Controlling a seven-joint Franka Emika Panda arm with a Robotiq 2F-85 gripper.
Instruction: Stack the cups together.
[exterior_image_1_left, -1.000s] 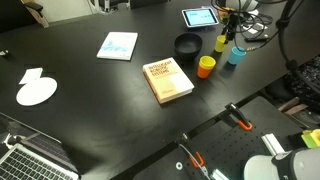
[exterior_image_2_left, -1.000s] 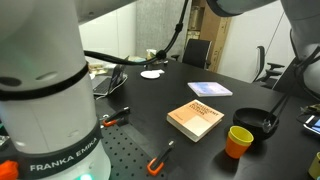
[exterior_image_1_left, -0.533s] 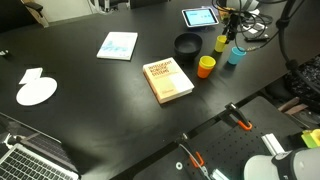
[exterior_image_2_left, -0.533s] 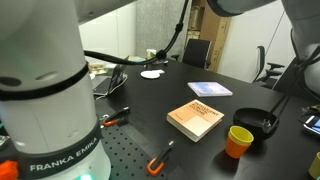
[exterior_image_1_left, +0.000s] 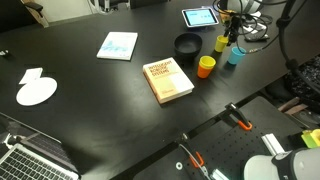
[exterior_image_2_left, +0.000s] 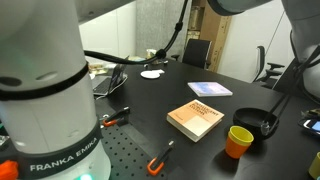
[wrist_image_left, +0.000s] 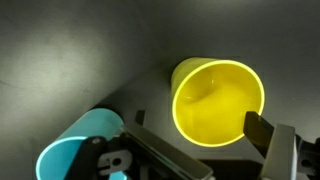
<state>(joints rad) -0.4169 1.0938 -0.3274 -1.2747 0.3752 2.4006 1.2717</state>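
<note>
Yellow cup (wrist_image_left: 218, 100), just beside the black bowl (exterior_image_1_left: 186, 45), appears between the gripper's (wrist_image_left: 200, 128) seemingly empty, wide-spread jaws only in the wrist view.

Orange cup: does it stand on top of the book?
No, the orange cup stands on the table beside the book, not on it.

Your arm (exterior_image_2_left: 45, 80): base near the camera, reaching far out.
Your gripper (exterior_image_1_left: 231, 26): pointing down, hovering.
Jaws: spread wide in your wrist view.
</note>
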